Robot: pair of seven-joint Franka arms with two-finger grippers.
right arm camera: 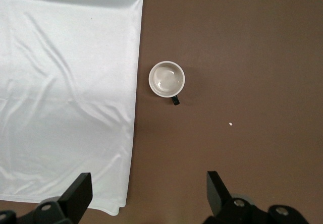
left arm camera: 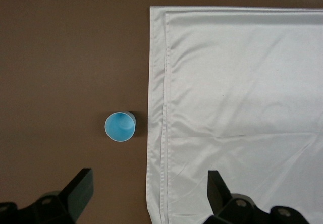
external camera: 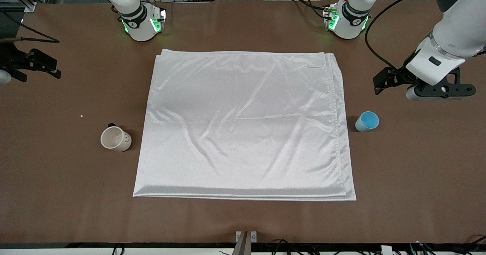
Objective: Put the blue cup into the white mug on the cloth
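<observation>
Brown table (external camera: 60, 179): small light-blue plastic cup (external camera: 367, 121) and off-white ceramic mug (external camera: 115, 138) flank the shiny white cloth (external camera: 243, 125), neither yet on it; left gripper (external camera: 383, 81) and right gripper (external camera: 26, 63) wait over their ends, fingers spread, empty.

Bright even overhead light, sharp focus, soft glare on the cloth (external camera: 243, 125).

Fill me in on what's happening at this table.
Nothing is held yet. The left gripper hangs open above the table near the blue cup; the right gripper hangs open at the other end. The white mug and the cup stand on the table, one at each side of the cloth.
</observation>
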